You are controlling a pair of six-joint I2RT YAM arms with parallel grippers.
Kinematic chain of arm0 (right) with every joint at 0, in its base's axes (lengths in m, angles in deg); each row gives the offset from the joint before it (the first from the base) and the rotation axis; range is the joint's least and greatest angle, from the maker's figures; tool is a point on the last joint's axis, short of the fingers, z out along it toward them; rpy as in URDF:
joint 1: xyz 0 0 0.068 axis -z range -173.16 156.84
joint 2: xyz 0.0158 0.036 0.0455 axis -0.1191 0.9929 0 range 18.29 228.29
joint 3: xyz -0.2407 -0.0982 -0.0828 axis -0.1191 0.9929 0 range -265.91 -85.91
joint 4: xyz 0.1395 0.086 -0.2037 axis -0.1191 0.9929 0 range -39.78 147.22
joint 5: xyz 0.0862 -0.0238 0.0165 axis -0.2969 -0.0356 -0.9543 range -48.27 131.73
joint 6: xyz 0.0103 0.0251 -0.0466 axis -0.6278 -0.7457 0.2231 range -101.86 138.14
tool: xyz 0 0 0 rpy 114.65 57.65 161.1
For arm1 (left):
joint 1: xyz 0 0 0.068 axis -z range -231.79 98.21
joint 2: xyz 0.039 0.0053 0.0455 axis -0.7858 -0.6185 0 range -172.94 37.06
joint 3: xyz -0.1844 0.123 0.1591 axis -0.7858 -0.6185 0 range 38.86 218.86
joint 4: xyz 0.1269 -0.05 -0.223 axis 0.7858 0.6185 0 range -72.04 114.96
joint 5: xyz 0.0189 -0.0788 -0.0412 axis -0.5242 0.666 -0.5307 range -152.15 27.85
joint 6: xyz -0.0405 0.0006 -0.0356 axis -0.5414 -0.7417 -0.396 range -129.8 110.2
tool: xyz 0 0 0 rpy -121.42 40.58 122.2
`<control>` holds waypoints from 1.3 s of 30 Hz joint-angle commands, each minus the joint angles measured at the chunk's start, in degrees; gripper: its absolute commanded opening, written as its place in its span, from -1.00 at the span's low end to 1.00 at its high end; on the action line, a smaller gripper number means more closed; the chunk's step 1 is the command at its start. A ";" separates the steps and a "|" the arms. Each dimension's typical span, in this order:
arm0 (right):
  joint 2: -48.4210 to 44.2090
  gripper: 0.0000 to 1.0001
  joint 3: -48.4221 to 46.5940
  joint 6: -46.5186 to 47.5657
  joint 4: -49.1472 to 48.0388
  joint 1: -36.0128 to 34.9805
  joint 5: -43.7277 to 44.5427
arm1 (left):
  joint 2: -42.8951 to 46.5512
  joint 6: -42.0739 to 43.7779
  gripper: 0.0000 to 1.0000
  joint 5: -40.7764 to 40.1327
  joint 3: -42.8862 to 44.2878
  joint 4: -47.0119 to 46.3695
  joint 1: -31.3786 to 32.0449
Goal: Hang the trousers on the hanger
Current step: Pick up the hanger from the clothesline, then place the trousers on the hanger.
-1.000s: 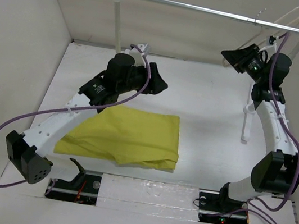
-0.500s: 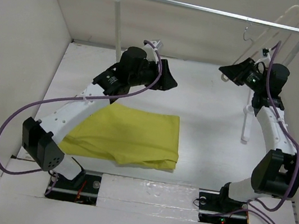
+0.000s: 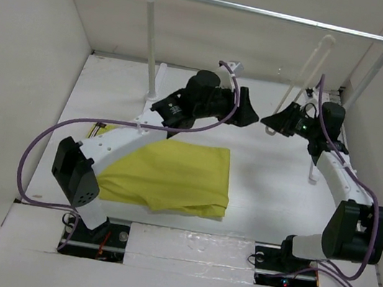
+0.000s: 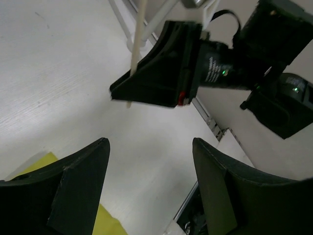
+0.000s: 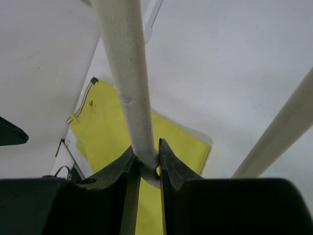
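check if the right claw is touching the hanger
Touching. The right wrist view shows the right claw clamped on the cream hanger, pressed against its rod on both sides with no gap.

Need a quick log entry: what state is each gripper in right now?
Left gripper: open, holding nothing.
Right gripper: shut on the hanger.

I see the hanger (image 5: 124, 63) tipped steeply on end, thin and cream-white, with one bar pinched in the right gripper (image 5: 145, 164). The trousers (image 3: 172, 173) are mustard-yellow, folded and lying flat on the table, well apart from it, near-left.
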 commanded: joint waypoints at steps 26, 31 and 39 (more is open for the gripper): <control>-11.67 -0.63 11.54 -3.63 -3.21 -12.52 -2.42 | -10.80 2.18 -0.96 -16.87 3.71 -12.38 5.39; -14.83 0.01 12.33 0.23 3.28 -9.89 -0.84 | -8.26 1.48 -1.00 -17.75 0.21 -13.08 5.39; -21.07 0.46 13.29 15.25 23.14 -6.29 5.39 | 3.14 -0.98 -1.00 -17.13 -14.01 -14.84 0.47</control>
